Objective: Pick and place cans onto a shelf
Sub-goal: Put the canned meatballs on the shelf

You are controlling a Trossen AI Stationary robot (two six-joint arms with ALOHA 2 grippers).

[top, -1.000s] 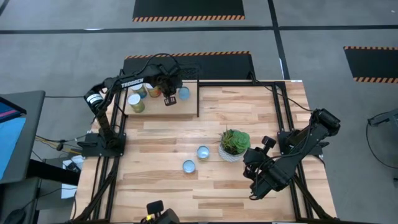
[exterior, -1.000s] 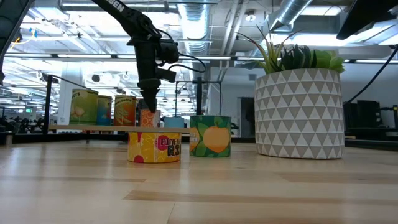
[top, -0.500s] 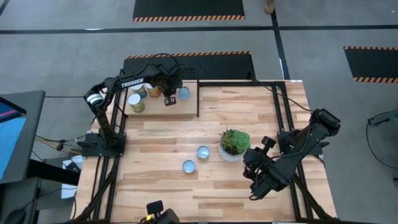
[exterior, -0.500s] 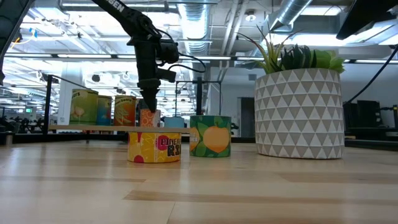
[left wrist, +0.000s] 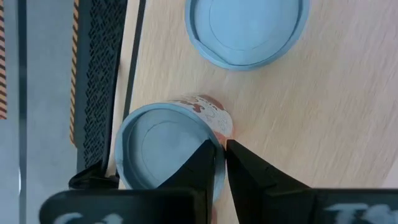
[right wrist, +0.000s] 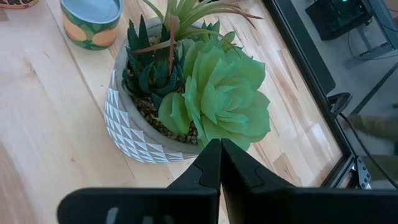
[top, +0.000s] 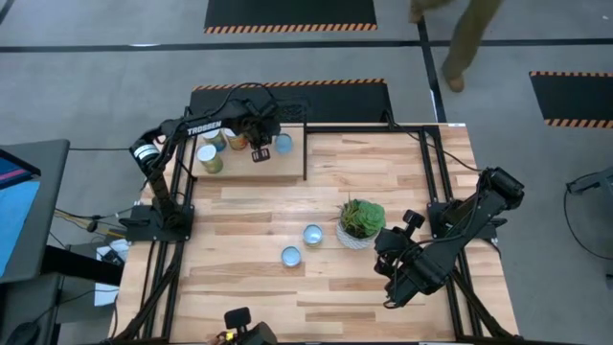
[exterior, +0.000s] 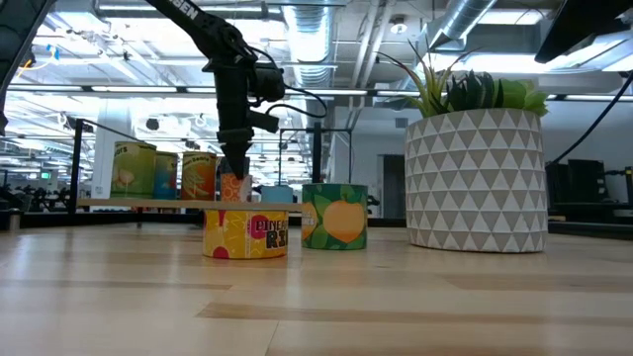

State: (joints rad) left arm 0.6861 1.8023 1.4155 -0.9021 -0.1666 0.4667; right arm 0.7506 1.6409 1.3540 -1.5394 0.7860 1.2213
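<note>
The left gripper (left wrist: 222,163) hangs over the shelf (top: 287,165) at the table's far left corner, its two dark fingers pressed together with only a sliver of gap between them, gripping nothing; their tips meet right at the rim of an orange-labelled can (left wrist: 168,146) with a pale-blue top standing on the shelf. Just beyond the fingertips stands a second blue-topped can (left wrist: 247,28), apart from the first. From above, the gripper sits between that can (top: 283,144) and a cluster of three more cans (top: 213,149) toward the arm's base, all on the shelf's light wood.

Well away from the left gripper, out on the tabletop (top: 249,211), a yellow-labelled can (exterior: 245,234) and a green one with an orange fruit (exterior: 335,216) stand near each other, beside the white-potted plant (exterior: 477,178).

The right gripper (right wrist: 220,163) hangs well above the table's near right side, fingers closed on nothing, pointing at the plant. A person's legs (top: 469,38) cross the floor beyond the table.
</note>
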